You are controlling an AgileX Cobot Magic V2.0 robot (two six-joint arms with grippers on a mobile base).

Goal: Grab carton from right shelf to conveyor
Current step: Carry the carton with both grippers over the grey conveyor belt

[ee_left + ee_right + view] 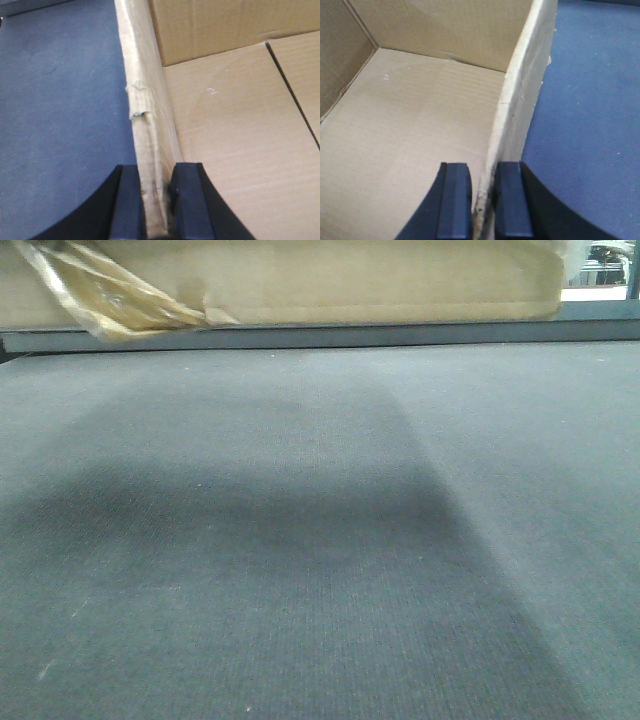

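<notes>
The carton [300, 280], plain brown cardboard with a crumpled scrap of yellowish tape [110, 300] at its lower left, fills the top of the front view above the conveyor belt [320, 540]. A broad shadow lies on the belt below it. I cannot tell whether it touches the belt. My left gripper [157, 200] is shut on the carton's left wall [145, 125], one finger inside and one outside. My right gripper [482, 200] is shut on the right wall [520, 100] the same way. The open carton's inside floor [410, 130] is bare. The right shelf is out of view.
The dark grey-blue belt shows beside the carton in the left wrist view [60, 125] and the right wrist view [590, 125]. A grey rail [320, 337] runs along the belt's far edge. Bright clutter shows at the far top right [600, 265].
</notes>
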